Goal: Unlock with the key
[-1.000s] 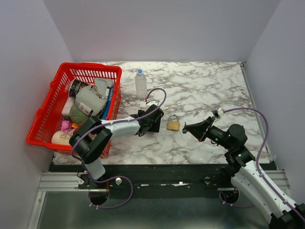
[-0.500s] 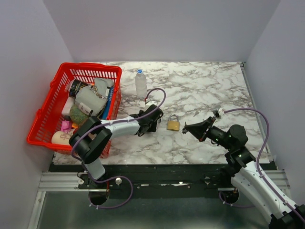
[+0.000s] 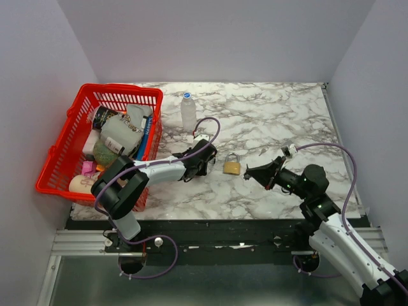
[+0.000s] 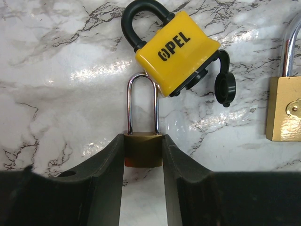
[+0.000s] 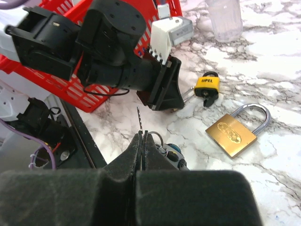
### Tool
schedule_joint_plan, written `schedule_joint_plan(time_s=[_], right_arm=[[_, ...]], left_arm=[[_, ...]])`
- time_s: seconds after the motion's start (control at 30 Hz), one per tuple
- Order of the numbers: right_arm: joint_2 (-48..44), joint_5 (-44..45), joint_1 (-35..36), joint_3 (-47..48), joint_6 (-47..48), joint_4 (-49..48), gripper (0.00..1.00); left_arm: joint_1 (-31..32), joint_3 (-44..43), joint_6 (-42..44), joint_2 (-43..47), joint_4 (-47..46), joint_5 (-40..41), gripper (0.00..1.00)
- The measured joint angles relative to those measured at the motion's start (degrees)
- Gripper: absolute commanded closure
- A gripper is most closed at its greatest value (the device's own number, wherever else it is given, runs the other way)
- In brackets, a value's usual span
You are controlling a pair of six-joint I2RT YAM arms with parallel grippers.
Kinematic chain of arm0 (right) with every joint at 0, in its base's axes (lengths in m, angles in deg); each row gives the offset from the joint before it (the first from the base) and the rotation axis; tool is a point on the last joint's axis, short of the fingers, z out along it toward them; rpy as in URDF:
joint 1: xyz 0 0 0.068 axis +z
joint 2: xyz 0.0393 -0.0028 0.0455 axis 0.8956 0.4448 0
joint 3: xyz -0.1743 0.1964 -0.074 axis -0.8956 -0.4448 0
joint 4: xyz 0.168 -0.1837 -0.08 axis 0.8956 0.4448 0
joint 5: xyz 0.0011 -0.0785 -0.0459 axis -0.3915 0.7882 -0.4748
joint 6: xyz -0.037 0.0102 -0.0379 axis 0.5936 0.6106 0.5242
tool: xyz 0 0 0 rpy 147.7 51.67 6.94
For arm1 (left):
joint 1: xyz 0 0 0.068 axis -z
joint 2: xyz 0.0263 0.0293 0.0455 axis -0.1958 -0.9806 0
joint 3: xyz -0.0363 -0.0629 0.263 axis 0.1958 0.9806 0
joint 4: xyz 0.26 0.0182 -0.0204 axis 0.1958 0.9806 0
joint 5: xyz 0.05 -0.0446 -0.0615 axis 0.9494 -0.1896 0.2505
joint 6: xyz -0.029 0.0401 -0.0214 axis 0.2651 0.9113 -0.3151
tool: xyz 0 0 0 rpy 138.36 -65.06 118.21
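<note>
My left gripper [image 4: 143, 140] is shut on a small brass padlock [image 4: 143, 156] with a silver shackle, gripping its body from both sides on the table. A yellow OPEL padlock [image 4: 176, 52] lies just beyond it, touching its shackle. A larger brass padlock [image 3: 232, 166] lies between the two grippers and also shows in the right wrist view [image 5: 233, 134]. My right gripper [image 5: 142, 136] is shut on a key [image 5: 139, 117]. The key's thin blade sticks out towards the left gripper [image 5: 157, 84], and a ring and fob [image 5: 170, 153] hang beside the fingers.
A red basket [image 3: 60, 159] full of several items stands at the left. A clear bottle [image 3: 188, 112] stands upright behind the left gripper. The table's front edge and the black rail run below the arms.
My left gripper has closed on the small padlock. My right gripper with the key has hardly moved.
</note>
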Motion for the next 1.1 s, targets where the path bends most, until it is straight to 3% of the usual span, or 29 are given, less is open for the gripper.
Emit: schedule_joint_plan(time_s=[0.23,0.6,0.73,1.1], right_arm=[[7.54,-0.70,0.92,0.11,-0.17,-0.50,0.99],[16.57,2.73,10.45,0.33,-2.51,-6.71,0.99],[21.90,5.70,14.14,1.29,-4.59,-10.05,0.99],[42.97,11.78,21.14,8.85,-12.15,-21.46,0.99]], left_arm=[[-1.01,0.39,0.22,1.27,0.44,-4.83,1.00],[-1.44,-4.92,1.62,9.29,9.42,-12.90,1.00],[-1.75,-7.65,1.42,12.31,7.52,-13.14,1.00],[-3.91,-2.99,-1.25,15.67,0.92,-14.56,1.00]])
